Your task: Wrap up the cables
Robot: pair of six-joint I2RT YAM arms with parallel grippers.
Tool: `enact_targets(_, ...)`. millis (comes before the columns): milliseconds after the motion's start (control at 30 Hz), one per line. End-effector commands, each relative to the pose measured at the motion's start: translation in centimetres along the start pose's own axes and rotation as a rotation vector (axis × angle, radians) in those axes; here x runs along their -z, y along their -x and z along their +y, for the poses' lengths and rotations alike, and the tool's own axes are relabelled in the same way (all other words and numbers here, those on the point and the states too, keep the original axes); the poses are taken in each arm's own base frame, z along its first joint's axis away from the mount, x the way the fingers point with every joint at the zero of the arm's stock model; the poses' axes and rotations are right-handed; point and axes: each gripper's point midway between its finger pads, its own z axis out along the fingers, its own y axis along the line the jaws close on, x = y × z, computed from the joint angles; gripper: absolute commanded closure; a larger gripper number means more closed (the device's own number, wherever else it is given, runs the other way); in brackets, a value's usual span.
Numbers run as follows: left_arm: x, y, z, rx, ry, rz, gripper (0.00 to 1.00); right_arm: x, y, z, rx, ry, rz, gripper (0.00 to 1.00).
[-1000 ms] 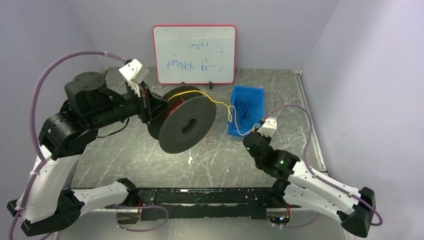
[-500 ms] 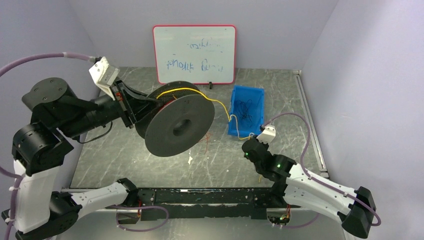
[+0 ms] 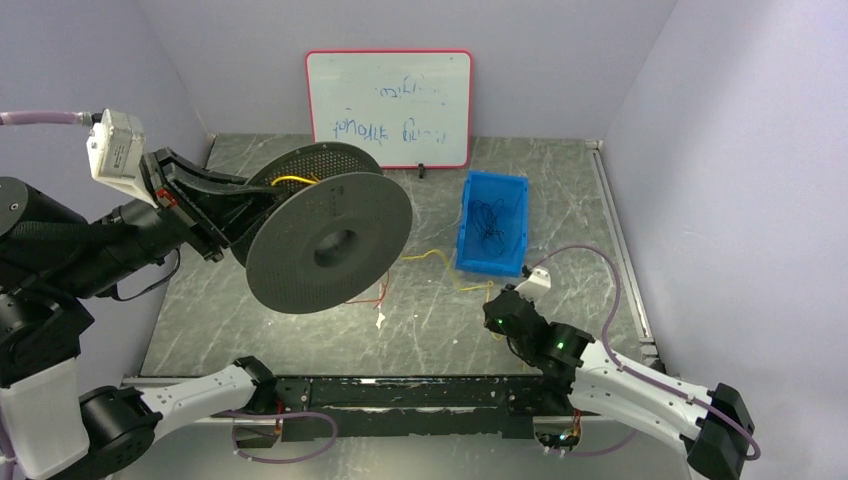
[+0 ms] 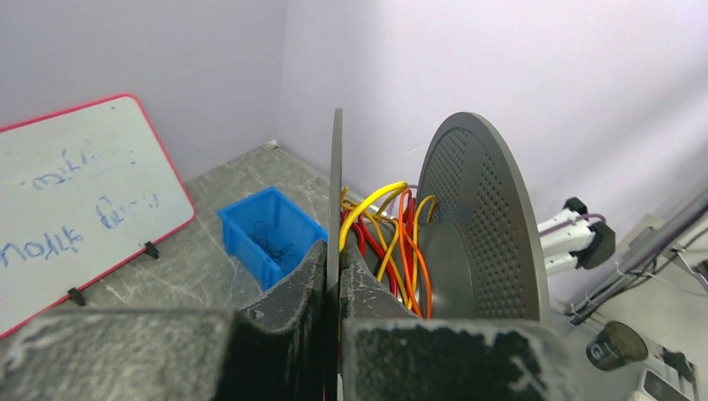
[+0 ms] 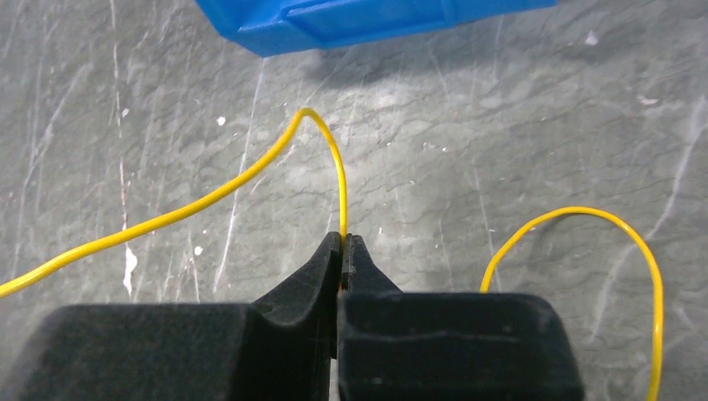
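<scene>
Your left claw (image 4: 334, 263) is clamped tight on the thin edge of one flange of the black spool (image 3: 330, 240). It holds the spool up over the left side of the worktop (image 3: 560, 190), tilted, with a broad flat face turned toward the near edge. In the left wrist view both pads press that flange with no gap between them. Just behind the flange the cables (image 4: 388, 225) lie wound loosely round the hub in yellow, orange and red loops, between the gripped flange and the perforated one beyond it.

Your right claw (image 5: 343, 249) is closed too, low over the worktop near the front corner of the blue bin (image 3: 492, 220). It pinches a yellow cable (image 5: 209, 200) right at its fingertips. Just ahead of the tips the strand bends in a short arch, then runs off to the left across the grey surface. A second yellow loop curves on the worktop to the right of the claw. From above, the yellow strand lies slack on the worktop between the bin and the spool; where it passes under the spool you cannot follow it. A tangle of thin dark wire sits in the bin.
</scene>
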Motion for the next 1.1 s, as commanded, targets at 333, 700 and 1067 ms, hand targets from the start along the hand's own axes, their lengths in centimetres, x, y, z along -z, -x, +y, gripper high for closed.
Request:
enact_targets(333,-4.0,0.3,9.3,0.051,0.416,-0.176,0.93,-0.1,-4.0,3.6,-0.050,0.248,0.110,1.00)
enact_targets(700,-8.0,-1.5,13.9,0.013,0.573,-0.162,0.93,0.7,-7.4,6.7,0.088,0.301,0.152,1.00)
enact_targets(1067,-10.0,-2.3,17.1,-0.005,0.704,-0.167,0.93,2.4,-11.3,11.3,0.276,0.379,0.192,1.00)
